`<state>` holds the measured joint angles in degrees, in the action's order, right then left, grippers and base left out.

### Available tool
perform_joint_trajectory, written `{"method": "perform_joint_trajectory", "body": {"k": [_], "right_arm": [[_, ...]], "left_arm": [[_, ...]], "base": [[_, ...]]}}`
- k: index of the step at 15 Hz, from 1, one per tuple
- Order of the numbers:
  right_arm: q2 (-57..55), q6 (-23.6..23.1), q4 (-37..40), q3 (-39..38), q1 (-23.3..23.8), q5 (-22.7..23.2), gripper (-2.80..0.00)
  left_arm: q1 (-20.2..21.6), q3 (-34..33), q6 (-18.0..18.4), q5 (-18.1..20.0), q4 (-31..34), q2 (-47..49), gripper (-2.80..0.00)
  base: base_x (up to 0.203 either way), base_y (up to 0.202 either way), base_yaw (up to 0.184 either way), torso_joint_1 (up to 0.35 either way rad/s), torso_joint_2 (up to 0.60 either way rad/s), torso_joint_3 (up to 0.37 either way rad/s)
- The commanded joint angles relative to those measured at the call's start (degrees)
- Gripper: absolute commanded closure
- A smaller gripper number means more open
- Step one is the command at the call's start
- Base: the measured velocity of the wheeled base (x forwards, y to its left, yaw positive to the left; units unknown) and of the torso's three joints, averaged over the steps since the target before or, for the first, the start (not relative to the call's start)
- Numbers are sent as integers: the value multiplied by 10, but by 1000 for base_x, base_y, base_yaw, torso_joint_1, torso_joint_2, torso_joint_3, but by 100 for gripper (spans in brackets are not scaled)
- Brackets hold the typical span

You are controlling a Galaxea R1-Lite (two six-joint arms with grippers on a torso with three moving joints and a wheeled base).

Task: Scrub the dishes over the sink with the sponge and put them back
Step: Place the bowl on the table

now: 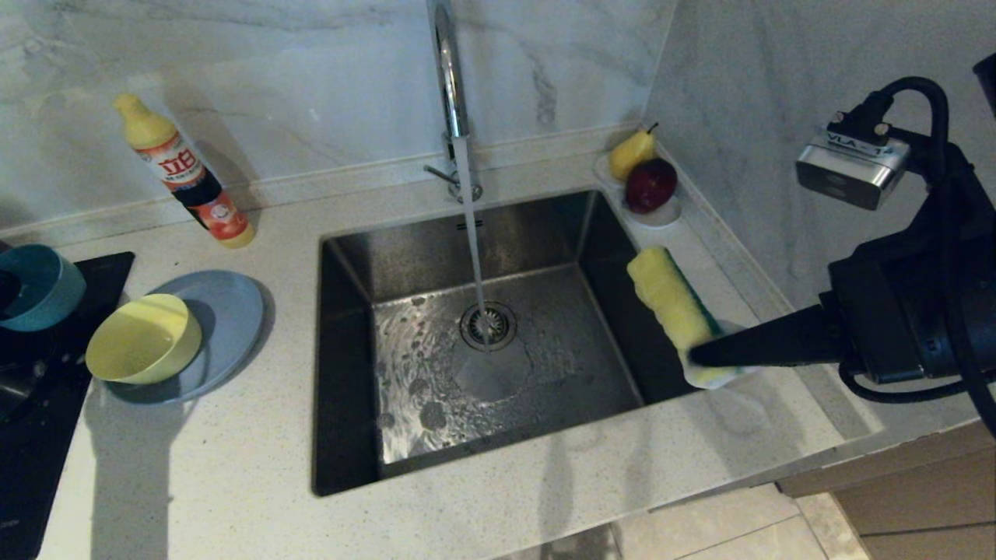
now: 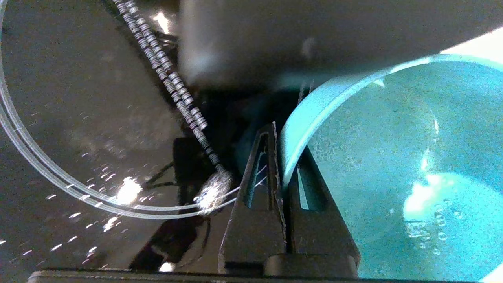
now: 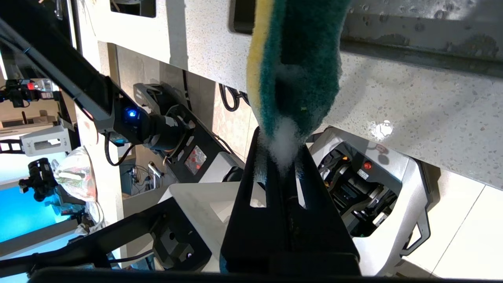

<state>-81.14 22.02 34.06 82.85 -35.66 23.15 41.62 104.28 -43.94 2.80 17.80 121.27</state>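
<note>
Right arm: matte black housing, blocky, tapering to a long pointed black finger. Thick black cable loops over the top, another black cable curls under the wrist. Silver box-shaped camera module on top, dark screws on its mount, partial lettering "VLA-1".

Right gripper: two flat black fingers, each with a long slot cut through.

Left gripper: same black slotted fingers, wedge-shaped.

Base seen below the counter: white/grey shell panels over black mechanics, red indicator light, small red buttons. Other arm link black, with a blue LED and black cables.
</note>
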Motion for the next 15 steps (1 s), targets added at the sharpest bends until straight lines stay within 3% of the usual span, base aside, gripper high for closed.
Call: {"method": "perform_joint_trajectory", "body": {"k": [1, 12, 13, 15], "right_arm": [[4, 1, 2, -3, 0, 1, 0], [7, 0, 0, -15, 0, 1, 0], [8, 0, 1, -15, 0, 1, 0], [11, 0, 2, -16, 0, 1, 0]], "left_arm": [[0, 34, -11, 1, 13, 33, 0], [1, 36, -20, -2, 13, 54, 0], [1, 36, -20, -2, 13, 52, -280], [2, 36, -20, -1, 12, 45, -280]], "base": [[0, 0, 0, 0, 0, 0], [0, 0, 0, 0, 0, 0], [0, 0, 0, 0, 0, 0], [0, 0, 0, 0, 0, 0]]}}
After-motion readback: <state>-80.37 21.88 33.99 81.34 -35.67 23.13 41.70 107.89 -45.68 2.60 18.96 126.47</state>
